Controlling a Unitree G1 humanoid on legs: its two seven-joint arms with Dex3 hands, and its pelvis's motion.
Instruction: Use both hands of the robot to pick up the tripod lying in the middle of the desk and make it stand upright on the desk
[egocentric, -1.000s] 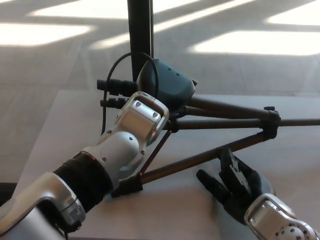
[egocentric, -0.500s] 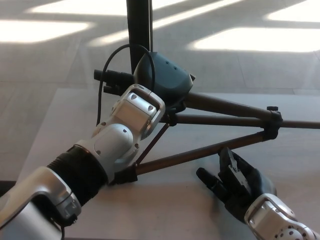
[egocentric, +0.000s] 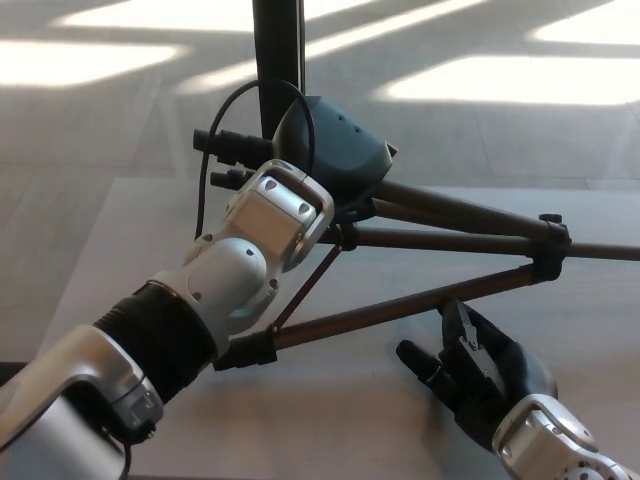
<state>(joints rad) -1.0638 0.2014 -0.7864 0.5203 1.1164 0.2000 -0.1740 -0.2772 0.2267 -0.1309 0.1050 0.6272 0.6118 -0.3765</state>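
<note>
Dark tripod (egocentric: 440, 240) just beyond open right robot hand (egocentric: 478, 372).

Left arm (egocentric: 150, 350) entering from the lower left, reaching diagonally up toward picture centre. Silver forearm shell, black ribbed sleeve behind a rounded silver wrist (egocentric: 235, 280). Left hand (egocentric: 285, 215) showing its dark grey back beyond the silver wrist; finger position not visible. Right hand (egocentric: 478, 365) low at the lower right, black, palm turned sideways to the left, thick fingers (egocentric: 425, 368) spread apart and holding nothing. Silver right wrist (egocentric: 545, 445) cut off by the bottom edge.
</note>
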